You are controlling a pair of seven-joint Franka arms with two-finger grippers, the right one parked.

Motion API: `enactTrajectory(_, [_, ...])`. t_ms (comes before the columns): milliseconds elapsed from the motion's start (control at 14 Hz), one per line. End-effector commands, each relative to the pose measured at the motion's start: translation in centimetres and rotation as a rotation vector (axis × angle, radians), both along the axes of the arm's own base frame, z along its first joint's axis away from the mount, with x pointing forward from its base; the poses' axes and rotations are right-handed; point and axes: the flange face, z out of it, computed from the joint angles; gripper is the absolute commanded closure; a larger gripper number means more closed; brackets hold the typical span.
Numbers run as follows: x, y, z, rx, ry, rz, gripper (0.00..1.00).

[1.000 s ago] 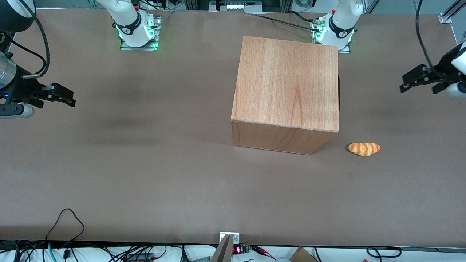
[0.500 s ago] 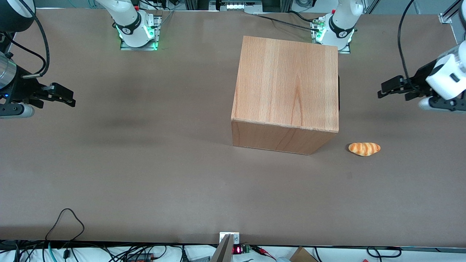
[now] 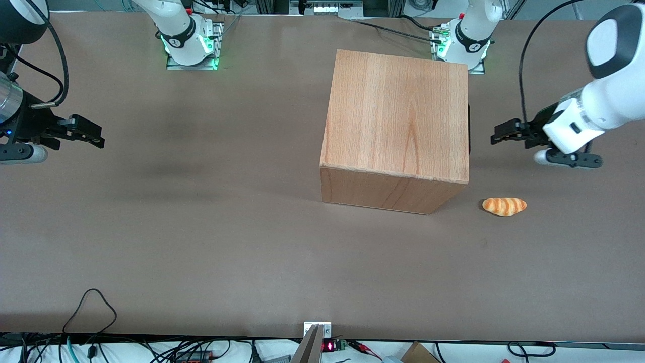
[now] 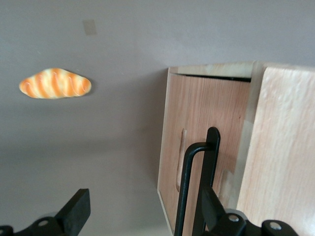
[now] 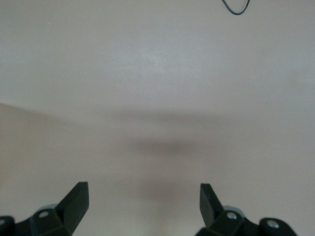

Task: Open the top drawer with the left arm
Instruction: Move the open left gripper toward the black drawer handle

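Front view shows the left arm (image 3: 599, 75) swung in from the working arm's end of the table toward the cabinet (image 3: 398, 121); half a second ago its gripper (image 3: 501, 135) hung noticeably farther out, and a second ago farther still, so the approach is steady and sideways, level with the cabinet's drawer face; the gripper now sits near that face but apart from it, with bare table (image 3: 201, 227) showing between; the fingers (image 4: 74, 211) stand wide apart, holding nothing. The top drawer (image 4: 204, 118) is shut, its front panel flush in the cabinet, seen only from the wrist camera; its long black handle (image 4: 189, 187) stands off the panel and lies close to one fingertip, not yet between the two. A toy bread roll (image 3: 504, 206) rests on the table nearer the front camera than the gripper, well clear of the path. By my reading, the reach is nearly done and the grasp not begun; the next move calls for a small shift so the handle falls between the fingers before they close; the pull comes after.
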Motion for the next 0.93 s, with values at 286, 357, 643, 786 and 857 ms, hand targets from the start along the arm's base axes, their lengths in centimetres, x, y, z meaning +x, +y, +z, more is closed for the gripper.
enactTrajectory(286, [-0.3,-0.6,-4.0,-0.076,0.041,0.005,0.0])
enactTrajectory(357, [-0.2,-0.7,-4.5,-0.078,0.047,0.004,0.0])
enactTrajectory(643, [-0.1,-1.9,-6.1,-0.077,0.061,-0.013,0.0])
enactTrajectory(786, [0.0,-1.9,-6.5,-0.078,0.068,-0.014,0.0])
enactTrajectory(857, [0.1,-1.9,-6.8,-0.078,0.072,-0.015,0.0])
